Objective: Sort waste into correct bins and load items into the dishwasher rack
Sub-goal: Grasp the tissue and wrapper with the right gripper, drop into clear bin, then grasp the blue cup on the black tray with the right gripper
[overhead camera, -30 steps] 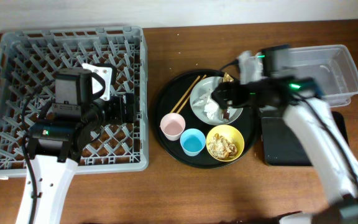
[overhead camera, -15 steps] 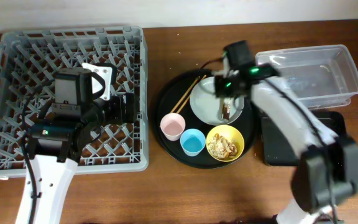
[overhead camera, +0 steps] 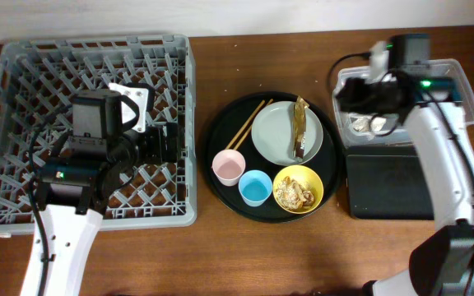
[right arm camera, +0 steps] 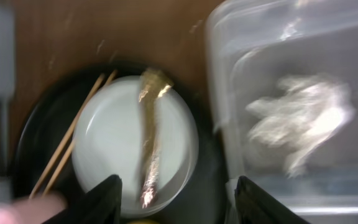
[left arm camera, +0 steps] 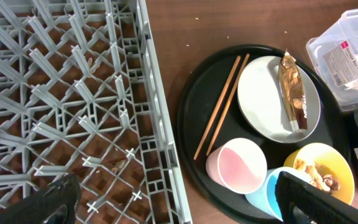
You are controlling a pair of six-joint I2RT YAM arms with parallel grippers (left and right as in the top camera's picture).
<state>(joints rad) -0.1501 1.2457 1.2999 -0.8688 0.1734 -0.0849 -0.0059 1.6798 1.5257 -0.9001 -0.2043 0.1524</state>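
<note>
The crumpled white tissue [overhead camera: 367,124] lies inside the clear tub [overhead camera: 447,82]; it also shows in the right wrist view [right arm camera: 297,118]. My right gripper [overhead camera: 367,103] hangs open and empty above the tub's left end [right arm camera: 182,205]. The brown wrapper [overhead camera: 300,130] lies on the grey plate [overhead camera: 274,136], with the chopsticks [overhead camera: 249,123] beside it. The pink cup [overhead camera: 229,167], the blue cup [overhead camera: 256,188] and the yellow bowl [overhead camera: 298,189] of food scraps stand in front. My left gripper [overhead camera: 159,144] is open over the dishwasher rack [overhead camera: 23,99], near its right wall [left arm camera: 185,205].
The cups, bowl, plate and chopsticks all sit on a large round black tray [overhead camera: 216,131]. The shallow black rectangular tray [overhead camera: 389,187] lies just in front of the clear tub. Bare brown table runs between the rack and the round tray.
My right gripper has swung from the plate to the right, over the clear tub. The tissue it carried now lies in the tub, let go. The left arm has not moved.
</note>
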